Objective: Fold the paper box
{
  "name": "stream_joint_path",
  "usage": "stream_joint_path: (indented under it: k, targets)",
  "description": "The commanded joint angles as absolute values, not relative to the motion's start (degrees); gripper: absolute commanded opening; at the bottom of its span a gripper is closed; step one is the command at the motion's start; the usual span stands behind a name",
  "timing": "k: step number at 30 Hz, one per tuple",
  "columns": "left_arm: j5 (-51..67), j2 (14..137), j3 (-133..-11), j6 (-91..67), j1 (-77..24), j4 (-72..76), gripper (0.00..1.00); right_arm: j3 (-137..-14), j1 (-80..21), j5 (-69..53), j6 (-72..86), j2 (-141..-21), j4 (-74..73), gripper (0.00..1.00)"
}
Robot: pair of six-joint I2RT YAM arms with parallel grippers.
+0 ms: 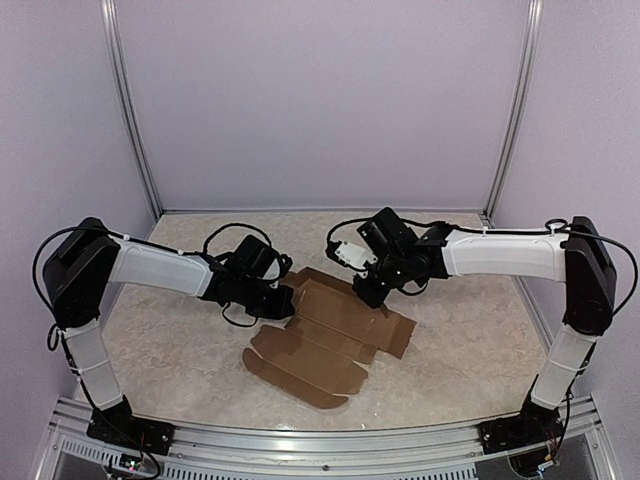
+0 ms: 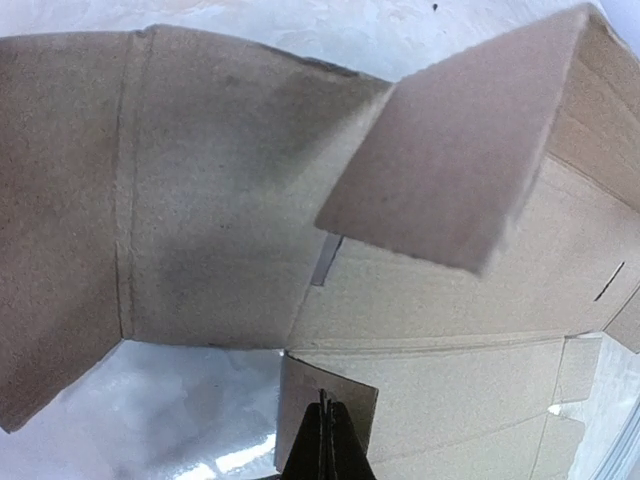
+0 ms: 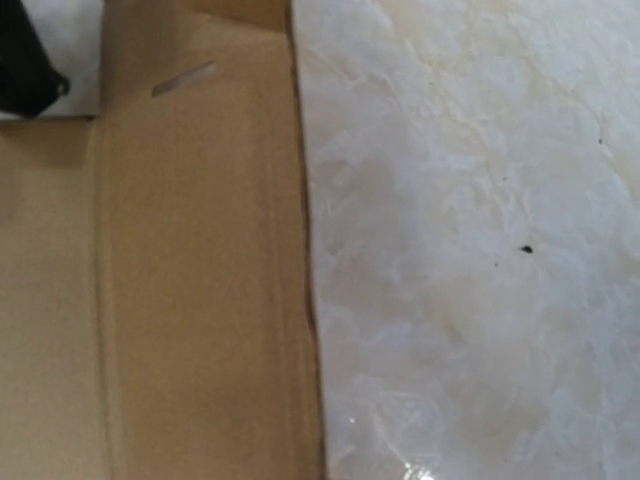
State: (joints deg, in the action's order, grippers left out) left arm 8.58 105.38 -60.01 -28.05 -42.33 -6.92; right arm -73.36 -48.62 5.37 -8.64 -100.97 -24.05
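Observation:
The paper box (image 1: 330, 335) is a flat brown die-cut cardboard sheet lying on the table between both arms. My left gripper (image 1: 288, 299) is at the sheet's far left edge. In the left wrist view its fingers (image 2: 323, 440) are shut, tips over a small side flap (image 2: 350, 385), with nothing visibly between them. A larger flap (image 2: 455, 150) stands tilted up ahead of them. My right gripper (image 1: 373, 299) hovers over the sheet's far middle. Its fingers are out of the right wrist view, which shows a cardboard panel (image 3: 150, 280), its edge and the table top.
The marble-patterned table top (image 3: 470, 250) surrounds the sheet. Pale walls and metal corner posts (image 1: 130, 110) close the back and sides. An aluminium rail (image 1: 320, 445) with both arm bases runs along the near edge. A black part of the other arm (image 3: 25, 60) shows at the right wrist view's top left.

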Motion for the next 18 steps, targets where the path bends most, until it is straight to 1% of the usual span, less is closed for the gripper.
stream_joint_path:
  k: [1, 18]
  targets:
    - [10.1, 104.5, -60.4, -28.4, -43.8, -6.3, 0.0, -73.8, -48.5, 7.6, -7.9, -101.7, -23.8, 0.0]
    - [8.0, 110.6, -61.5, -26.9, -45.9, -7.1, 0.0, -72.6, -48.5, 9.5, -7.6, -102.3, -23.9, 0.0]
